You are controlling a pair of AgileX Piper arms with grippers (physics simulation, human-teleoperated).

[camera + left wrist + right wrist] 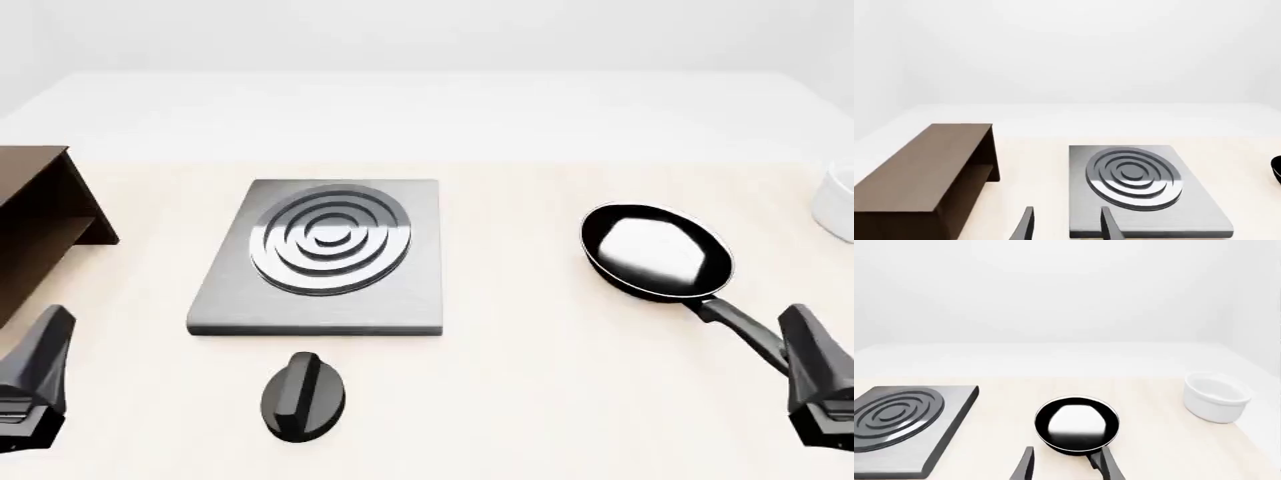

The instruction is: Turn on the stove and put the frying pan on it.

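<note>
Front view has the stove point(320, 262) sitting flat on the table point(534, 400), a bit left of centre, silver burner rings toward its far half. Its black oval knob point(303, 396) lies on its own just near of the slab's front edge, not touching it. The frying pan point(658, 252) is off to the right, well apart from the stove, resting upright on the table with a bright glare on the glossy inside. Its long handle runs toward the near right and ends up behind the right gripper point(817, 385), so the loop end is hidden from here.

Right wrist view shows that gripper's two fingers point(1109, 464) spread apart with nothing between them, and the pan handle sits right by one fingertip; I can't tell if they actually touch. Same view also catches the stove's corner on one side and a small white bowl point(1215, 396) beyond the pan, which in the front view pokes in at the far right edge.

Left gripper point(38, 380) hovers at the near left corner, away from the knob and the stove. From the left wrist view its fingers point(1026, 226) are also open and holding nothing, pointed toward the stove's near edge.

Brown wooden shelf point(38, 225) stands at the left edge, separate from everything else.
</note>
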